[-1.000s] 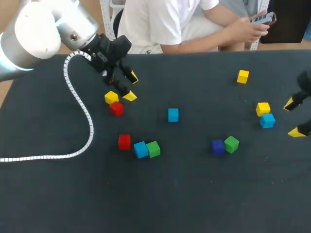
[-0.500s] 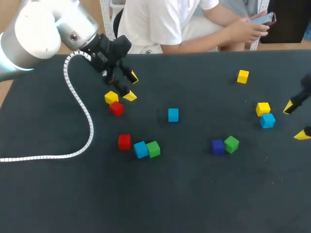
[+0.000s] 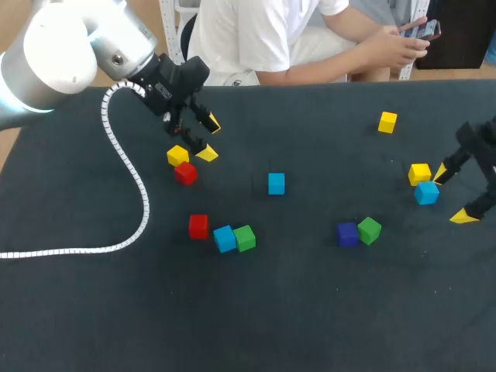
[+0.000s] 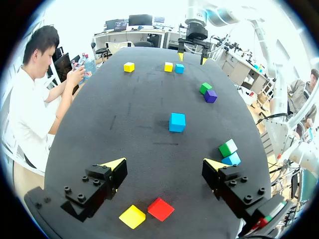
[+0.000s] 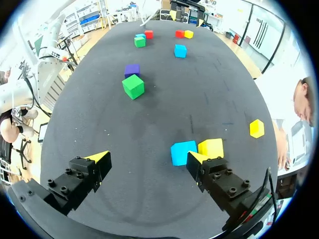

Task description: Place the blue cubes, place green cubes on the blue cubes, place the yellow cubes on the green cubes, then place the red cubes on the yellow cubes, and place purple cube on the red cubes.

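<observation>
My right gripper (image 3: 453, 195) stands open just right of a blue cube (image 3: 426, 192) that touches a yellow cube (image 3: 419, 173). In the right wrist view that blue cube (image 5: 183, 152) lies ahead of the gripper (image 5: 147, 157), close to one finger, with the yellow cube (image 5: 211, 148) beside it. My left gripper (image 3: 208, 138) hangs open at the far left, near a yellow cube (image 3: 177, 155) and a red cube (image 3: 185, 173). In the left wrist view both lie under the gripper (image 4: 164, 164). A lone blue cube (image 3: 276, 184) sits mid-table.
A red cube (image 3: 198, 226), a blue cube (image 3: 225, 239) and a green cube (image 3: 245, 237) lie in a row left of centre. A purple cube (image 3: 347, 233) touches a green cube (image 3: 370, 230). Another yellow cube (image 3: 387, 122) sits far right. A white coiled cable (image 3: 116, 147) trails across the left.
My right gripper has come in from the right edge toward the blue and yellow cubes. The left arm and all cubes have stayed put.
</observation>
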Tool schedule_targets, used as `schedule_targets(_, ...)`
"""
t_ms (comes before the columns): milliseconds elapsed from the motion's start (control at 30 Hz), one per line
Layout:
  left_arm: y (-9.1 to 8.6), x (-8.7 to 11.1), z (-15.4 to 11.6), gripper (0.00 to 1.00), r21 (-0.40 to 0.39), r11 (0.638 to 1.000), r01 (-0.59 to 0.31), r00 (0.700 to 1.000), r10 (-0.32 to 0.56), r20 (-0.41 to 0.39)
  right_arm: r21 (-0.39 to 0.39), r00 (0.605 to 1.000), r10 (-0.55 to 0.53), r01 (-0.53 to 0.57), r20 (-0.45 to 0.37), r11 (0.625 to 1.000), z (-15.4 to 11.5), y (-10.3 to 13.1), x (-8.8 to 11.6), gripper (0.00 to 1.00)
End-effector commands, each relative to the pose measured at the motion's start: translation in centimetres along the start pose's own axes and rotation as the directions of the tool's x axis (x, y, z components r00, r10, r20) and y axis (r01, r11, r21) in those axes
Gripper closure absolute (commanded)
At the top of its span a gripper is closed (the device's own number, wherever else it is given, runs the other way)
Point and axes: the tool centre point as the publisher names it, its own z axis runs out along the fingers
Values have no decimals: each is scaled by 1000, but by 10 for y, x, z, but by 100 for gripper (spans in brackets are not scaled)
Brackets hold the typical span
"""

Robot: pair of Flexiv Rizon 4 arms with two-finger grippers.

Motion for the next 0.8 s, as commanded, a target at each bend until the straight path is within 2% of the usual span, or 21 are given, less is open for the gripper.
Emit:
schedule_targets(33, 3, 0, 0, 0, 7, 1000, -2, 1000, 2, -2, -3, 1000, 1, -1, -3, 1000, 5, -6, 2, 0)
schedule_targets(400, 3, 0, 0, 0, 7, 1000, -2, 1000, 2, -2, -20, 1000, -3, 3, -6, 1000, 18, -19, 7, 0)
schedule_targets(800, 3, 0, 0, 0, 7, 1000, -2, 1000, 2, -2, 8, 1000, -11, 11, -6, 1000, 10, -32, 4, 0)
